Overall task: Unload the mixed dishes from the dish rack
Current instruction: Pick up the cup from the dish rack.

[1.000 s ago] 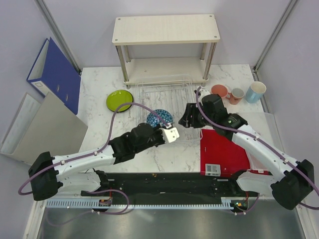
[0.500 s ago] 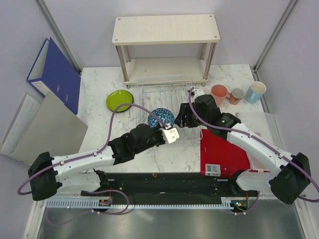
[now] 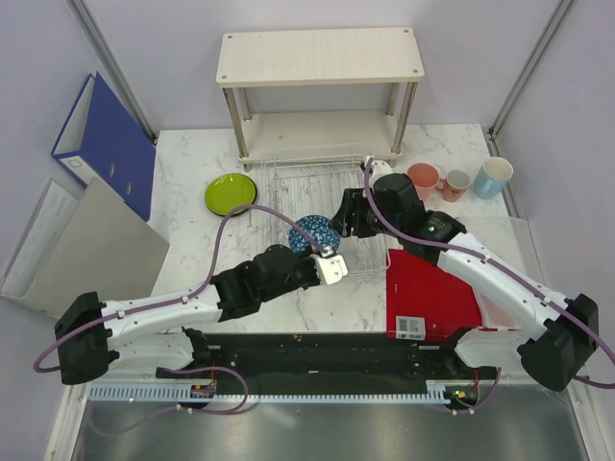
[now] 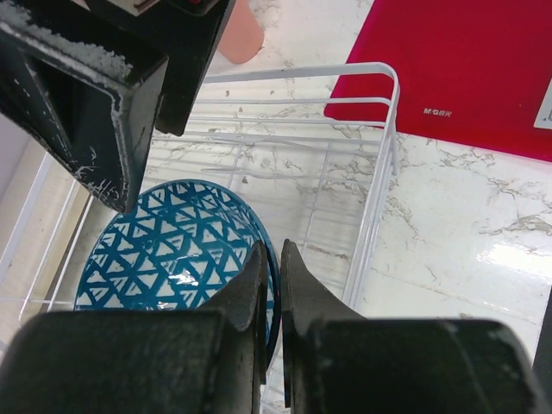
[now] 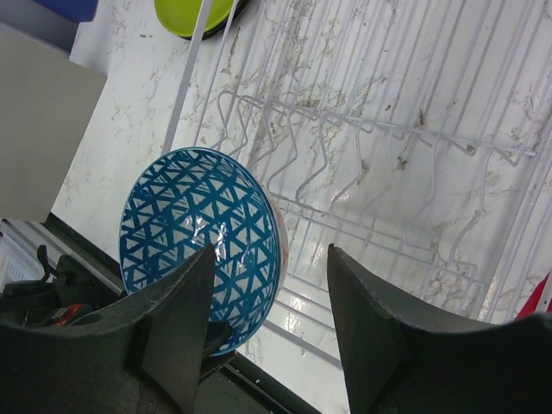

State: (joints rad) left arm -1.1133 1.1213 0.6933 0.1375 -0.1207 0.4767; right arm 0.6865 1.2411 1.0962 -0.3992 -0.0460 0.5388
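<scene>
- Left pincer [image 4: 271,256] closed to a sliver on the near rim of the bowl [image 4: 172,250]. An edge pinch suits it: the bowl is too wide to span, and the rim is the only thin part on offer.
- Bowl is held tipped in the air above the near end of the rack [image 3: 317,187], blue triangle pattern facing up and away.
- Rack looks bare in all three views; the bowl seems to be the last dish from it.
- Right pincer [image 5: 272,250] spread wide, holding nothing, hanging over the rack just beyond the bowl. Likely there to steady or receive it, though that is a guess.
- Plate [image 3: 231,193] lies flat on the table [image 3: 183,163], left of the rack. A dark rim shows under it; whether that is a second plate, cannot tell.
- Pink cup [image 3: 423,177], mug [image 3: 455,183] and blue cup [image 3: 493,177] stand in a row right of the rack, already out.
- Red mat [image 3: 428,283] lies on the table just right of the rack's near corner.
- Judgement: unloading nearly done. Next the right pincer needs to close on the bowl's rim and take it from the left. A thin rim grip on a tilted bowl could let it swivel or slip, so pass it slowly.
</scene>
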